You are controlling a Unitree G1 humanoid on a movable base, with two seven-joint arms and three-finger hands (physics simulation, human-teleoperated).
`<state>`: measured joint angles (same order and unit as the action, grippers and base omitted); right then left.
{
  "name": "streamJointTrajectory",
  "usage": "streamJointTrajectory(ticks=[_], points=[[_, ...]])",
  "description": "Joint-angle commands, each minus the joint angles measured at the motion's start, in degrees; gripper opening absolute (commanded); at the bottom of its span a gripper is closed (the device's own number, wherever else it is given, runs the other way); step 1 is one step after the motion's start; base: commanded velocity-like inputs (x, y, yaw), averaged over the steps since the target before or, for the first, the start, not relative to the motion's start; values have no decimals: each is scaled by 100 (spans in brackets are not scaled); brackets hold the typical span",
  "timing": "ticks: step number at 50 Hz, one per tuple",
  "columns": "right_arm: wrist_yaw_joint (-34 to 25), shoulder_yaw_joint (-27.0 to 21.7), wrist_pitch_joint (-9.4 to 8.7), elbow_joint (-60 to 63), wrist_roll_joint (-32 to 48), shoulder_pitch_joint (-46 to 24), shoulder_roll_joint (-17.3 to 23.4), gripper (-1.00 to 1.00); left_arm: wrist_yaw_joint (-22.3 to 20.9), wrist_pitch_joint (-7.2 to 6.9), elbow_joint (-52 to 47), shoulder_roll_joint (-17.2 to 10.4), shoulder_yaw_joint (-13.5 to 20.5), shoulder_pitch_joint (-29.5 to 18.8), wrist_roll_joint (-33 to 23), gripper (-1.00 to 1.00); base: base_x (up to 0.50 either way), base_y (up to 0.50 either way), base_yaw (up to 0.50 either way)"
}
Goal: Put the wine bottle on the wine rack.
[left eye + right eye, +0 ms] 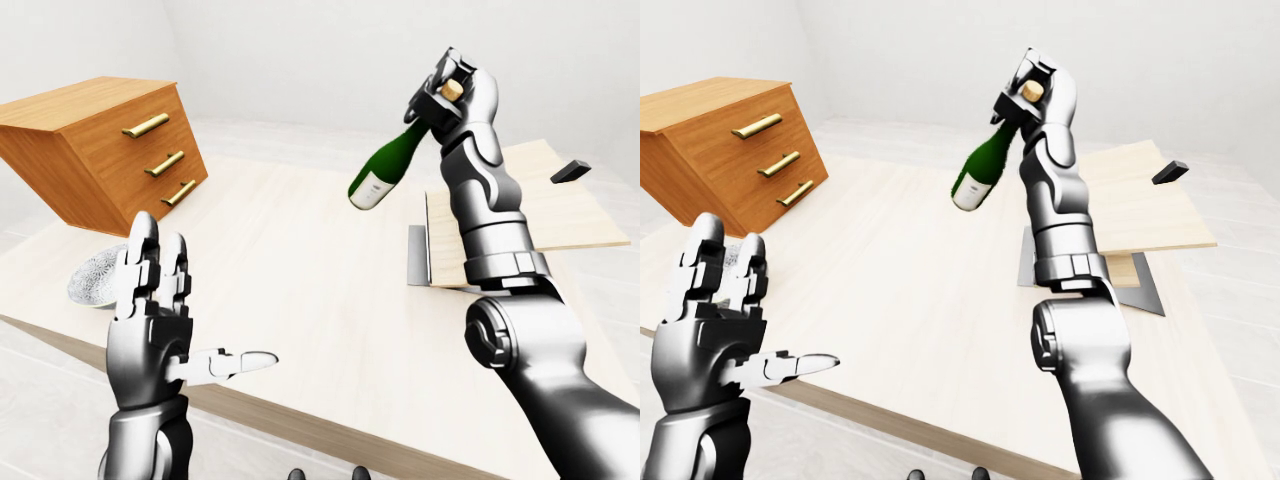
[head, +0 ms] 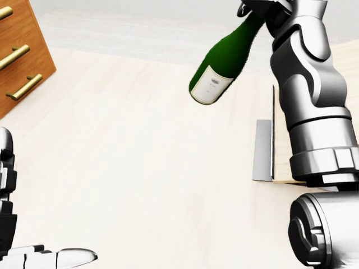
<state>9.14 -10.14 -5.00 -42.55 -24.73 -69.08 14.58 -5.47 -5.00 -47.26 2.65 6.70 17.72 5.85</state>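
1. The wine bottle (image 1: 390, 168) is held by its neck in the right robot hand (image 1: 452, 88), fingers closed round the neck just under the cork (image 1: 1033, 91); it is seen in mid-air at upper centre-right of the left-eye view, well above the tabletop (image 1: 300, 260).
2. The bottle is tilted, base swung down toward the frame's left, label end lowest.
3. The left robot hand (image 1: 155, 290) is held wide, fingers spread, nothing gripped, at lower left of the left-eye view.
4. Risk: only the neck is gripped, so the heavy base could be swung or slipped out if the arm is moved sharply; a drop onto the tabletop is judged possible.
5. Risk: the base could be knocked against the wine rack (image 1: 1140, 205), the light wooden panels on a grey base at right, if the tilt is not corrected before approach.
6. Risk: the free hand is well apart from the bottle, so no support is available.
7. The cork and the closed fingers are shown in the eye views; in the head view the neck top is cut off by the upper edge.
8. The drawer chest (image 1: 110, 150) top and a pale mesh-like object (image 1: 95, 280) are shown only in the eye views; its identity cannot be told.
9. The label (image 2: 210, 87) is shown largest in the head view.
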Motion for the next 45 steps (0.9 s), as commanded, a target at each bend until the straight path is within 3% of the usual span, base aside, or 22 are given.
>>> streamJointTrajectory(ticks=[1, 28, 45], points=[[46, -215, 0, 223, -451, -55, 408, -100, 40, 0, 33, -1, -60, -62, -41, 100, 0, 0, 0], [243, -714, 0, 413, -1981, 77, 1295, -100, 52, 0, 120, -19, -82, -17, -5, 100, 0, 0, 0], [214, -734, 0, 23, -2559, 89, 1861, -100, 78, 0, 68, -34, -114, -20, -7, 100, 0, 0, 0]])
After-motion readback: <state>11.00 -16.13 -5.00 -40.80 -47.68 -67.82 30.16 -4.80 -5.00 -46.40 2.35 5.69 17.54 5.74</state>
